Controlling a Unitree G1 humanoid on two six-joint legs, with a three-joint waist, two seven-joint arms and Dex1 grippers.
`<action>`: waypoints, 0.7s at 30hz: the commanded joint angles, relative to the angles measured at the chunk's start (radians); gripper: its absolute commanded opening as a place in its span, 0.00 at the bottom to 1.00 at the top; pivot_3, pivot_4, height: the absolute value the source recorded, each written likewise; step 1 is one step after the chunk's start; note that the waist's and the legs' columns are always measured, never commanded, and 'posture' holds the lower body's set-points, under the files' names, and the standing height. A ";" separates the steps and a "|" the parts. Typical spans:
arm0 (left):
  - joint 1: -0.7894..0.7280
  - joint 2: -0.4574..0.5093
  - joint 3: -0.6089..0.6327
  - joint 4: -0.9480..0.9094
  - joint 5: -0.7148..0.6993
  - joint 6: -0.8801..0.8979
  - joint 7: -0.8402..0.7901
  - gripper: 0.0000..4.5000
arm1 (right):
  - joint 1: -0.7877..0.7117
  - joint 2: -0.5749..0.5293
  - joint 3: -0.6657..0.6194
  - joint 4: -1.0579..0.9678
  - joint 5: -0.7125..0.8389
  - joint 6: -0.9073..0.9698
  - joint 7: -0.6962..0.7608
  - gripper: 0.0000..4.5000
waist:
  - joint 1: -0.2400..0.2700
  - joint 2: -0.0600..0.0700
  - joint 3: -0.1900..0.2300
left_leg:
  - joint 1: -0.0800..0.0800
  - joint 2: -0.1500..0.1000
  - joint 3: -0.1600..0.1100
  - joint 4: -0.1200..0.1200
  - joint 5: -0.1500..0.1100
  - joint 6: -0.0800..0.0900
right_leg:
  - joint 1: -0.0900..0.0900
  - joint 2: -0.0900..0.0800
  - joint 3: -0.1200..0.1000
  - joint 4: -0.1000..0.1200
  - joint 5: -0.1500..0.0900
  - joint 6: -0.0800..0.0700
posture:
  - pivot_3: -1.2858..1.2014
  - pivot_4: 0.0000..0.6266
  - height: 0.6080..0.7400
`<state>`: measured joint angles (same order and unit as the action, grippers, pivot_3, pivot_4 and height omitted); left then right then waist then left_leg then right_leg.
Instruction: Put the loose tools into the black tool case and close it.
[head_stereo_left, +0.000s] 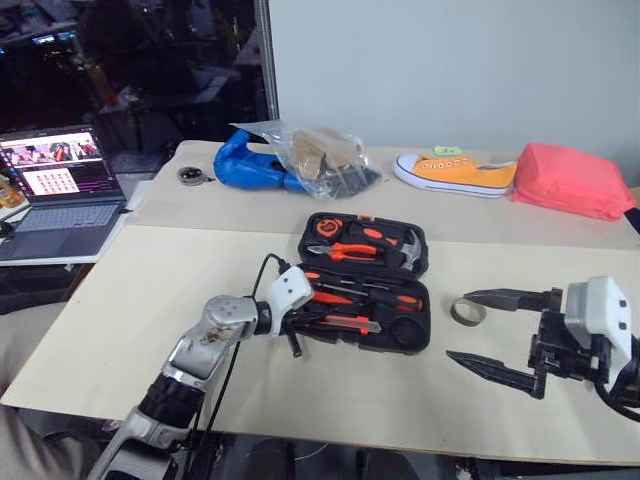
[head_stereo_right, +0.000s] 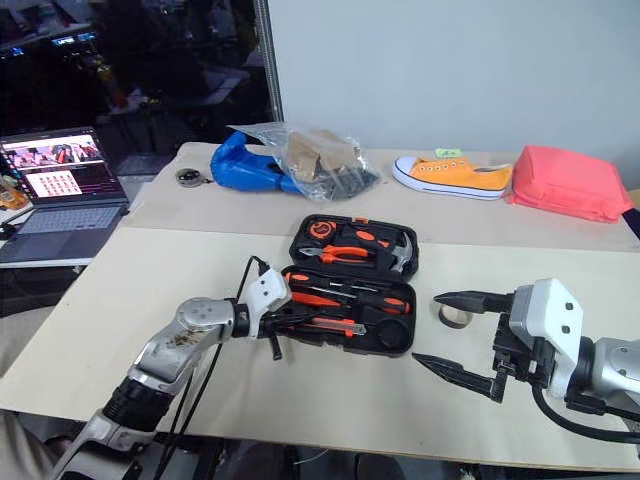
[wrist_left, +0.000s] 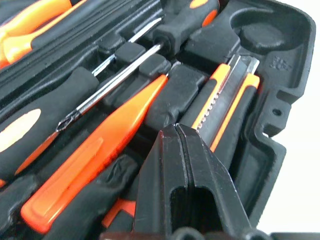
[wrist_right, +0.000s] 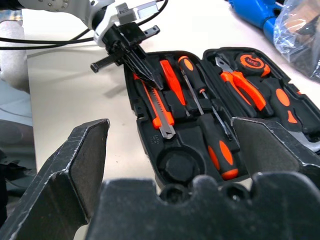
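Tabletop: open tool case (head_stereo_left: 415, 330), tools seemingly inside.

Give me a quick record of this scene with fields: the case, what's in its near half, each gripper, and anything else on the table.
case: wide black plastic tool case, lying open on the table
near half: two black-and-orange-handled screwdrivers, slim all-orange screwdriver, orange-and-black utility knife, all in recesses
left gripper: shut, tips over the case's left end, by the knife
right gripper: open, holding nothing, to the right of the case
other items: roll of tape, orange sneaker, coral-red bag
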<state>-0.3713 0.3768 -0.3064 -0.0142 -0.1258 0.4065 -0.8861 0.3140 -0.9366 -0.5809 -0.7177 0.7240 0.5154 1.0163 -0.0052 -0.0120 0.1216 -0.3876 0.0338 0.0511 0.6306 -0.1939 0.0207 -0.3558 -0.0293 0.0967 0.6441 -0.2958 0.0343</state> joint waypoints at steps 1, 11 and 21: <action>0.047 -0.018 0.070 -0.074 -0.093 -0.022 -0.007 0.01 | 0.005 0.002 -0.066 -0.016 0.024 0.047 -0.047 1.00 | -0.002 0.000 0.000 | 0.000 0.000 0.000 0.000 0.000 0.000 | 0.000 -0.001 0.000 -0.001 -0.001 -0.001 | 0.52 0.24 1.00; 0.016 0.179 0.339 -0.523 -0.580 0.348 -0.083 0.45 | -0.083 -0.121 0.124 0.112 -0.135 0.236 -0.187 0.88 | -0.014 -0.003 0.004 | -0.013 0.001 0.001 -0.003 0.000 0.000 | -0.016 0.001 0.000 0.002 0.003 -0.003 | 0.52 0.24 1.00; 0.027 0.335 0.399 -0.683 -0.756 0.477 -0.006 0.90 | -0.466 -0.158 0.567 0.402 -0.344 0.247 -0.170 0.51 | -0.014 -0.006 0.009 | -0.016 0.000 0.001 -0.003 0.000 0.001 | -0.018 0.001 0.000 -0.001 0.003 -0.003 | 0.52 0.24 1.00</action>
<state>-0.3359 0.7046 0.0772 -0.6529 -0.8565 0.8829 -0.9113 -0.1107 -1.0962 -0.0532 -0.3533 0.4242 0.7544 0.8443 -0.0196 -0.0177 0.1311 -0.4035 0.0337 0.0518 0.6280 -0.1940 0.0215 -0.3739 -0.0280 0.0964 0.6432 -0.2931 0.0316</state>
